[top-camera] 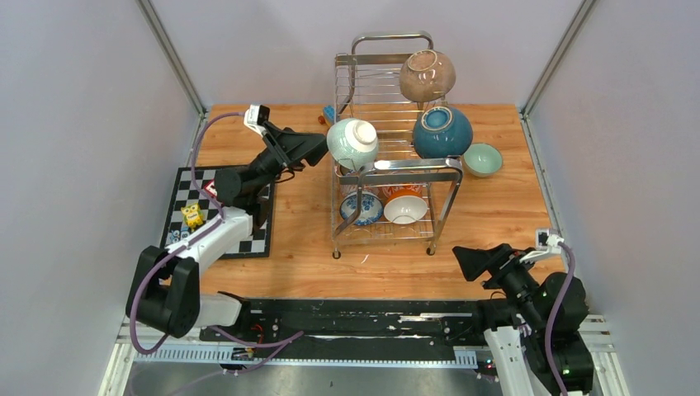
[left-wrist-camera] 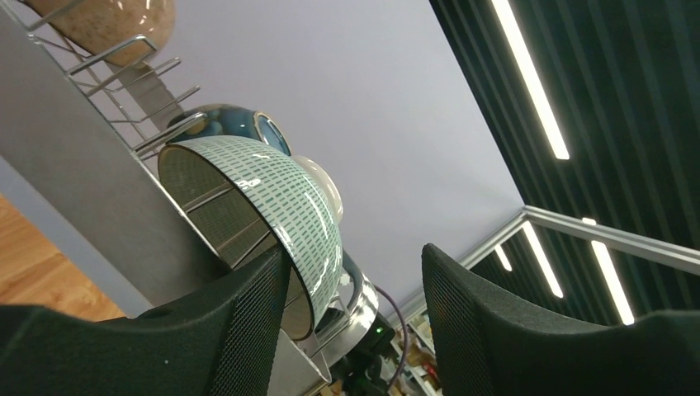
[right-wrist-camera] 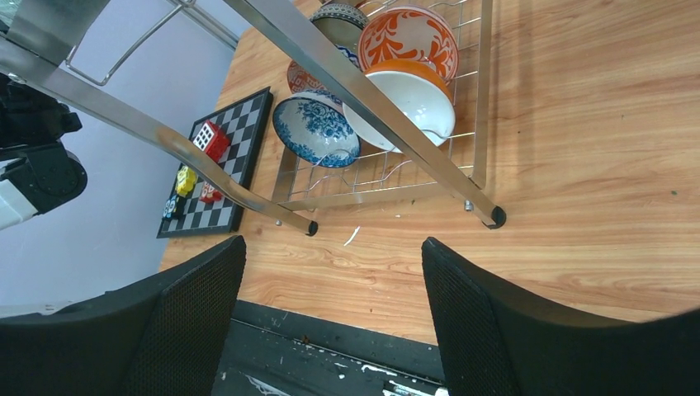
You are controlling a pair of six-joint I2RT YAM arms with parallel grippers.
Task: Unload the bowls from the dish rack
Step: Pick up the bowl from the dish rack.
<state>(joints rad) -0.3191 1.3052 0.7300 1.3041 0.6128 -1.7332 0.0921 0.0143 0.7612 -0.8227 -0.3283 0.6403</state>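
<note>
**A:** Where is your left pincer, and why there?

**B:** Your left gripper (left-wrist-camera: pixel 355 252) is at centre-left of the overhead view. It reaches to the white ceramic bowl with mint-green dashes (left-wrist-camera: pixel 281 198), which stands on edge at the left of the upper tier of the tall chrome wire dish rack (top-camera: pixel 413 165). The jaws are apart. One finger is on the mouth side of the rim and the other is well clear of the outer wall, so nothing is clamped yet. I judge that straddling the rim suits a bowl propped on edge.

**A:** And the right?

**B:** Your right gripper (right-wrist-camera: pixel 333 241), at lower right, is wide apart and empty. It faces the lower tier, where a blue-and-white patterned bowl (right-wrist-camera: pixel 316 132) and an orange-and-white patterned bowl (right-wrist-camera: pixel 407 37) lean. It looks parked clear of your reach.

**A:** Surface and room?

**B:** You have a light wooden table (top-camera: pixel 495 239). A small pale green bowl (top-camera: pixel 482 159) sits on it just right of the rack, and a black-and-white chequered board (top-camera: pixel 256 239) lies at left. Plain grey walls enclose it.
</note>
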